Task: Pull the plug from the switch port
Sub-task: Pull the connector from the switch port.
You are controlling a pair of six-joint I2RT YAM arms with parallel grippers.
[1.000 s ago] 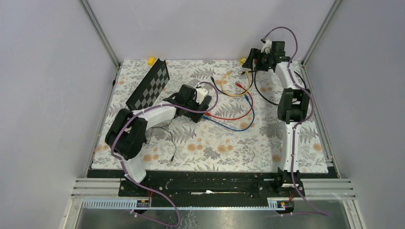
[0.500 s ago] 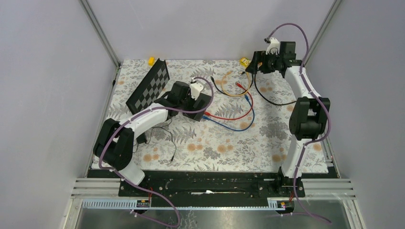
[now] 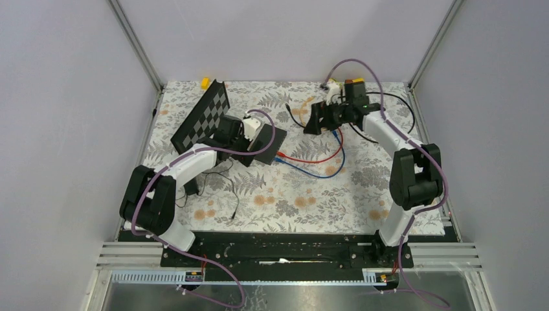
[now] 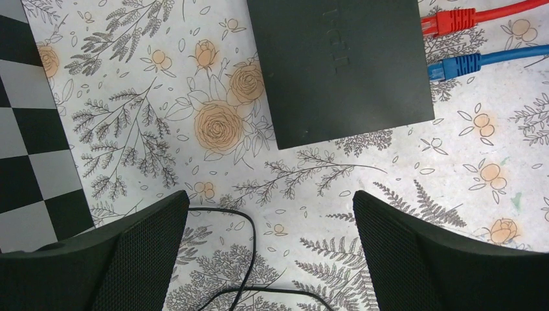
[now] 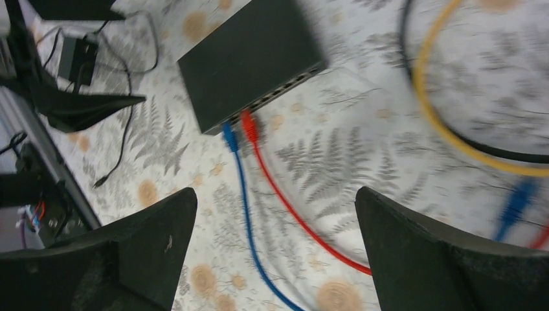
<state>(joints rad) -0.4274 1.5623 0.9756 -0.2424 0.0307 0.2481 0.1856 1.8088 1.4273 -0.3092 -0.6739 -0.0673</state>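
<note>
The switch point(image 3: 265, 149) is a flat matte-black box left of the table's centre. A red plug point(image 4: 447, 23) and a blue plug point(image 4: 453, 66) sit side by side in ports on its right-hand edge. The right wrist view shows the switch point(image 5: 252, 61) with the blue plug point(image 5: 228, 137) and red plug point(image 5: 249, 126) in its near edge. My left gripper point(image 4: 270, 197) is open above the cloth just short of the switch point(image 4: 343, 65), holding nothing. My right gripper point(image 5: 276, 193) is open in the air right of the switch, above the red and blue cables. From above, the left gripper point(image 3: 234, 137) is at the switch's left end and the right gripper point(image 3: 312, 122) further right.
A black-and-grey chequered board point(image 3: 202, 120) leans left of the switch. A small black adapter block point(image 5: 76, 58) with a thin black wire point(image 4: 249, 240) lies near the left arm. Loose yellow point(image 5: 434, 110), red and blue cables loop across the middle. Cage walls close in both sides.
The right arm has swung from the back right corner down and left toward the table's middle. The left gripper has drawn back left, off the switch. Both stay open.
</note>
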